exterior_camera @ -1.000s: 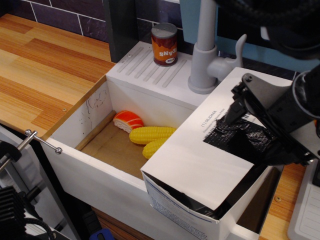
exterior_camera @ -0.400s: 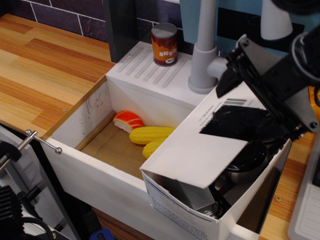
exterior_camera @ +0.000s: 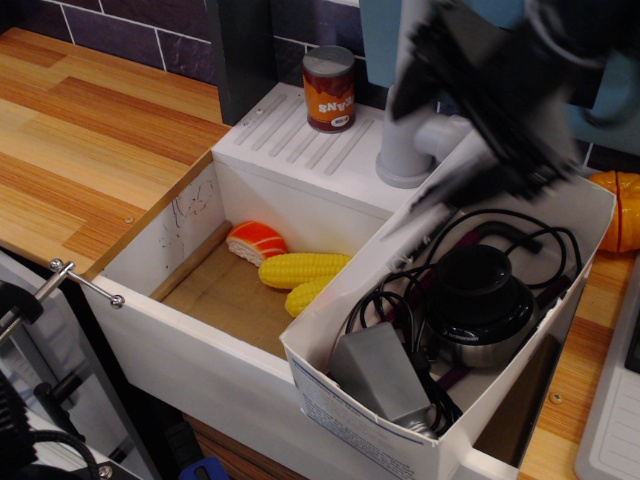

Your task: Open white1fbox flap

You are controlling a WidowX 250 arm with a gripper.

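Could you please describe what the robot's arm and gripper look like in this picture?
The gripper is a dark, nearly black, angular block, heavily blurred by motion, so its fingers cannot be made out singly. A paler grey patch shows near its lower edge. Above it the arm is black with a lighter band. No cables or markings on it are legible.

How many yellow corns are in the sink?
2. One corn cob lies on the sink floor beside the salmon sushi piece. The second corn cob lies just in front of it, partly hidden behind the white box. More could be hidden behind it.
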